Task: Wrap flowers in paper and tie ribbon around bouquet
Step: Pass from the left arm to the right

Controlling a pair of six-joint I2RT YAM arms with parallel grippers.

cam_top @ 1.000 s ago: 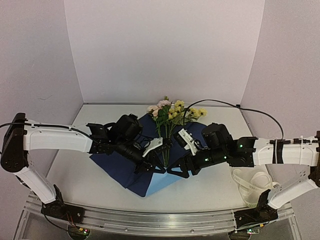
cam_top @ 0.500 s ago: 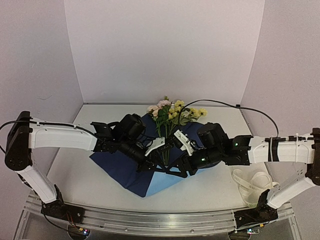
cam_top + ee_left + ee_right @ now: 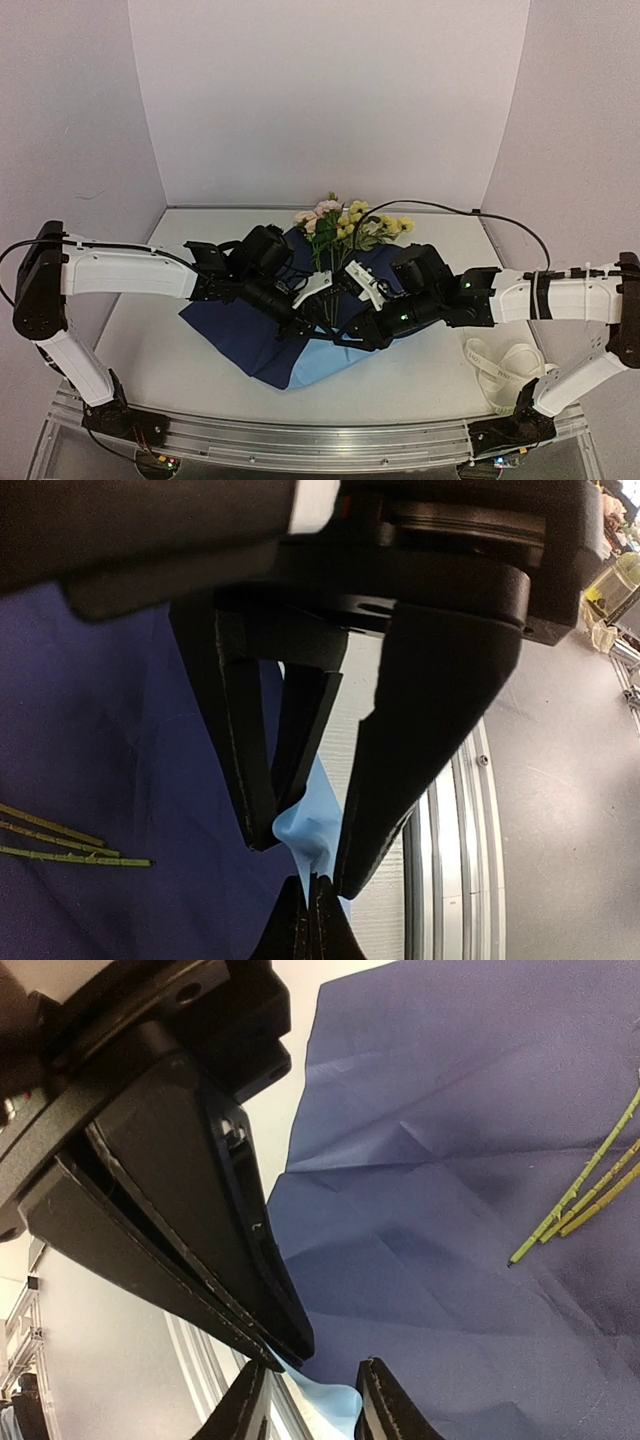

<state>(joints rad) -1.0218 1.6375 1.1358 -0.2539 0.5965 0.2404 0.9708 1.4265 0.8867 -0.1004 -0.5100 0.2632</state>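
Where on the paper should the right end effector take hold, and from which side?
The raised near corner, a thin light-blue fold pinched up by the left end effector. Probably best to come from the right, jaws straddling the fold; elsewhere the paper lies flat.

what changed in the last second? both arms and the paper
The right gripper moved left, up to the left gripper, and its jaws narrowed around the lifted corner of the paper; a gap still shows between them. Unchanged: the left gripper stays shut on that corner, the flowers lie on the paper, and the ribbon sits at the right.
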